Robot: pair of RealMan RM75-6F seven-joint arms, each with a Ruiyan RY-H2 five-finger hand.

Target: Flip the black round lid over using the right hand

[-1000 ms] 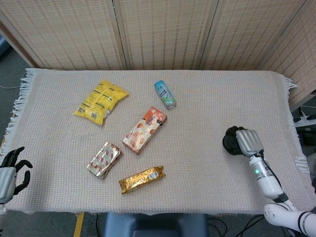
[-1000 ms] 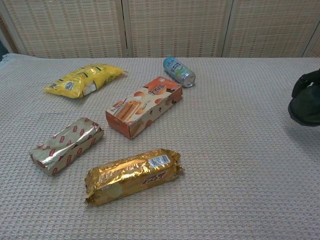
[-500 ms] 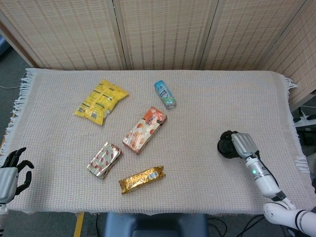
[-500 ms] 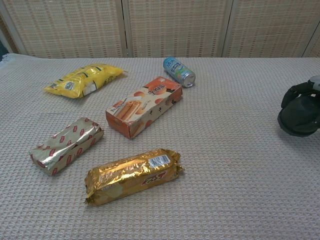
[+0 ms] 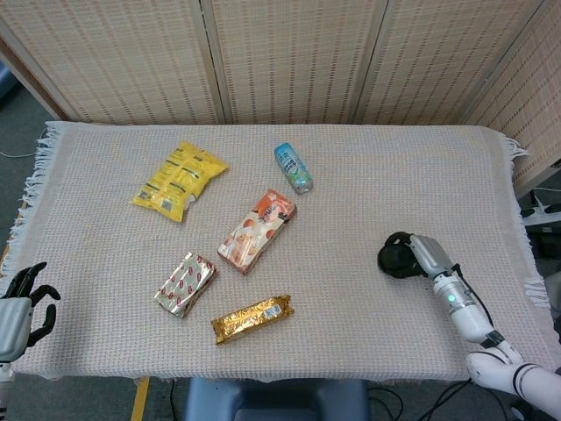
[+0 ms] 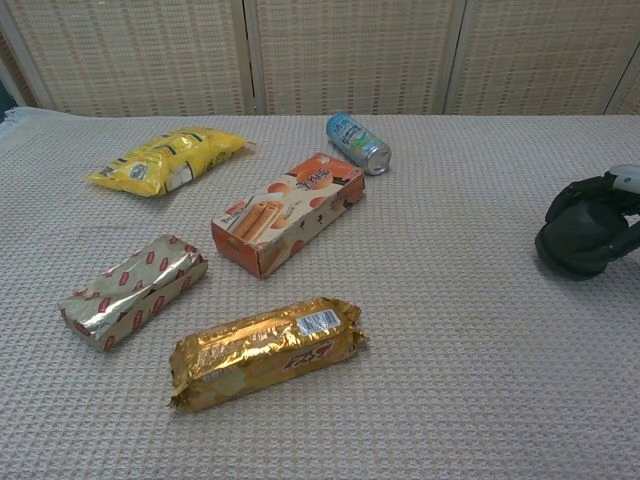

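The black round lid (image 5: 394, 260) is at the right side of the table, tilted up off the cloth on its edge. My right hand (image 5: 424, 255) grips it from the right, dark fingers curled over its top rim. In the chest view the lid (image 6: 578, 247) sits at the far right with the right hand (image 6: 600, 198) wrapped over it; black fingers and black lid are hard to tell apart. My left hand (image 5: 22, 298) hangs off the table's front left corner, fingers apart, holding nothing.
A yellow snack bag (image 5: 180, 179), a blue can (image 5: 293, 167) on its side, an orange box (image 5: 257, 231), a silver-red packet (image 5: 186, 283) and a gold packet (image 5: 252, 318) lie left of the lid. The cloth's fringed right edge (image 5: 517, 219) is near the right hand.
The right hand has slid left and slightly toward me with the lid, which has tipped further over. The left hand has stayed put.
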